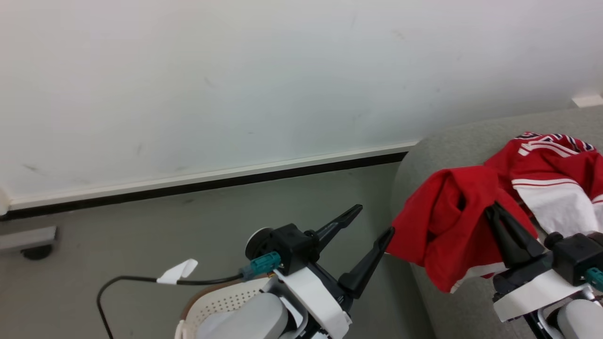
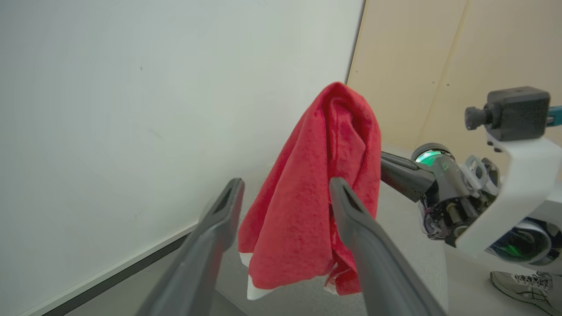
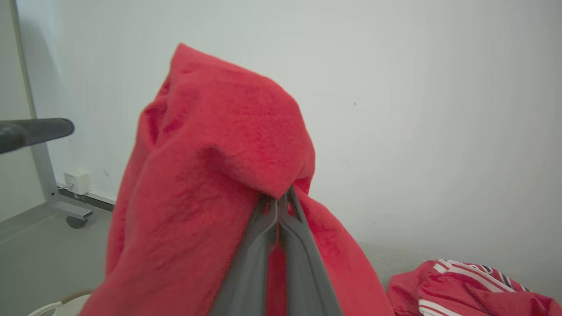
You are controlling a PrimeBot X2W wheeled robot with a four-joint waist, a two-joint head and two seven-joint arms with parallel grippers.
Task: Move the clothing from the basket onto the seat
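Note:
My right gripper [image 1: 492, 207] is shut on a plain red garment [image 1: 443, 221], which drapes over its fingertips [image 3: 281, 199] and hangs over the left end of the grey sofa [image 1: 447, 150]. A second red garment with white panels and stripes [image 1: 551, 174] lies on the sofa behind it, also seen in the right wrist view [image 3: 461, 285]. My left gripper [image 1: 374, 219] stands open and empty just left of the hanging cloth, its fingers [image 2: 237, 188] pointing at the red garment [image 2: 316, 175]. A part of the white basket with the tan rim [image 1: 221, 299] sits under my left forearm.
A white wall with a dark baseboard [image 1: 212, 181] runs behind. A black cable with a white tag [image 1: 176, 270] loops over the grey floor. A wheeled frame foot [image 1: 33, 245] sits far left. A person's shoe [image 2: 522, 281] is on the floor beyond the right arm.

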